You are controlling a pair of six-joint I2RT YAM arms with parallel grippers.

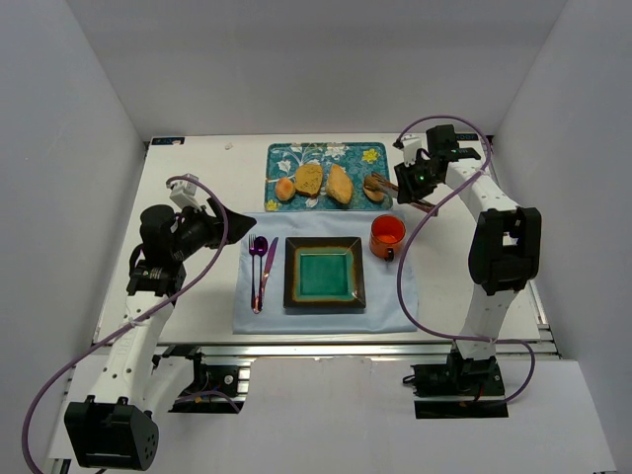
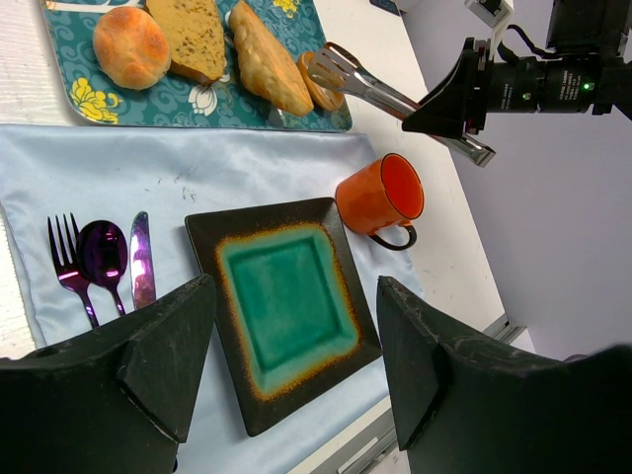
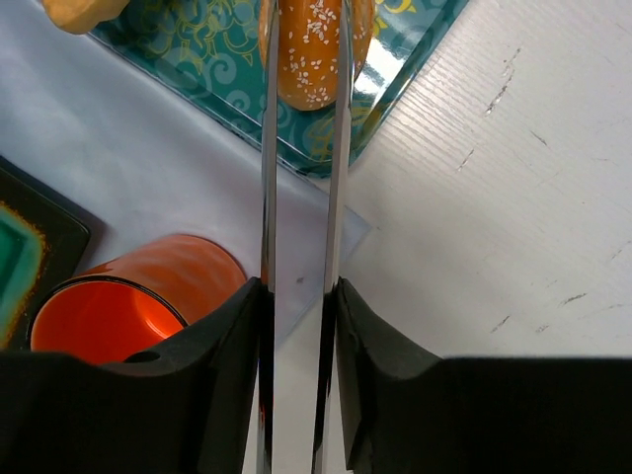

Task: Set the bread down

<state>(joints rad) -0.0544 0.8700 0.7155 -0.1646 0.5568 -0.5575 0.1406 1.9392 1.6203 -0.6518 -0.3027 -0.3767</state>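
The sesame bun (image 3: 308,59) sat at the right end of the patterned teal tray (image 1: 348,154), caught between the two arms of a pair of metal tongs (image 3: 336,197). From the right wrist view its long axis ran along the tongs, with its rounded end pointing back toward the right fingers (image 3: 212,365). I could not tell whether it rested on the tray or hung just clear of it. Those right fingers were pressed in on the tongs from both sides, squeezing the arms nearly parallel. The handle ran out over the tray's right edge and the white tabletop (image 1: 207,296). Further left on the tray lay a long pastry (image 1: 339,184), lengthwise from the far side to the near, then a seeded slice (image 1: 309,178) and a round roll (image 1: 284,189). On the pale blue cloth (image 1: 390,296) nearer the arms stood an orange mug (image 1: 387,235) just right of a square green plate (image 1: 292,275), with a fork (image 2: 67,262), spoon (image 2: 104,252) and knife (image 2: 141,259) laid side by side to its left. The left fingers (image 2: 158,365) hung spread wide above the cloth's left edge, holding nothing.
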